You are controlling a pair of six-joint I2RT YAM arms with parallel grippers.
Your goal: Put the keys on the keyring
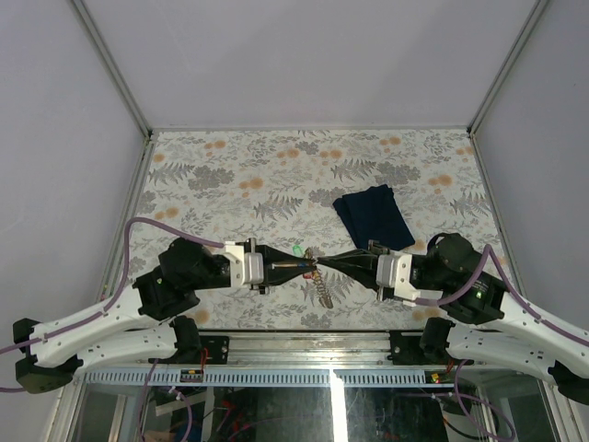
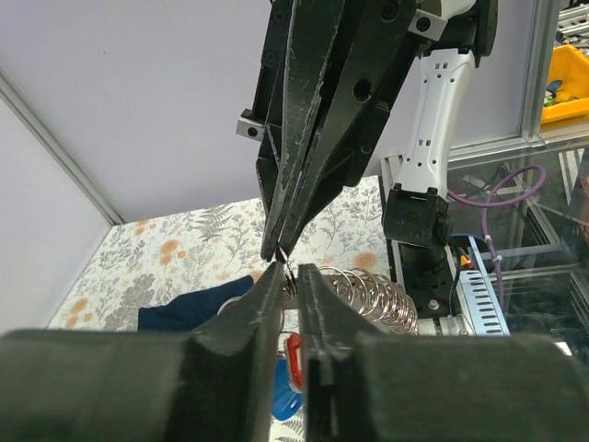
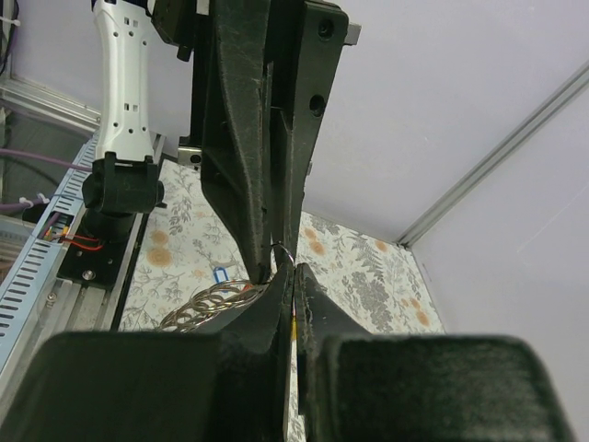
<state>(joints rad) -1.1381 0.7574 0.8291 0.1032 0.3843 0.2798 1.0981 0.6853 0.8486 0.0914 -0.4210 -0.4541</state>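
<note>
Floral tabletop [image 1: 230,184] lies beneath 2 grippers meeting tip to tip. The right gripper [image 1: 323,261] is clamped on what seems a thin wire of the keyring [image 1: 320,288], whose coil hangs just below its tips. The left gripper [image 1: 307,267] shows a narrow gap; whether it grips anything, I cannot tell. A green-tagged key [image 1: 297,250] sits just beside its tips.

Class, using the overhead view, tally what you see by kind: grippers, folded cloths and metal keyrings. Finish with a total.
Grippers: 2 (left gripper, right gripper)
Folded navy cloth: 1
Metal keyring: 1
Total: 4
</note>
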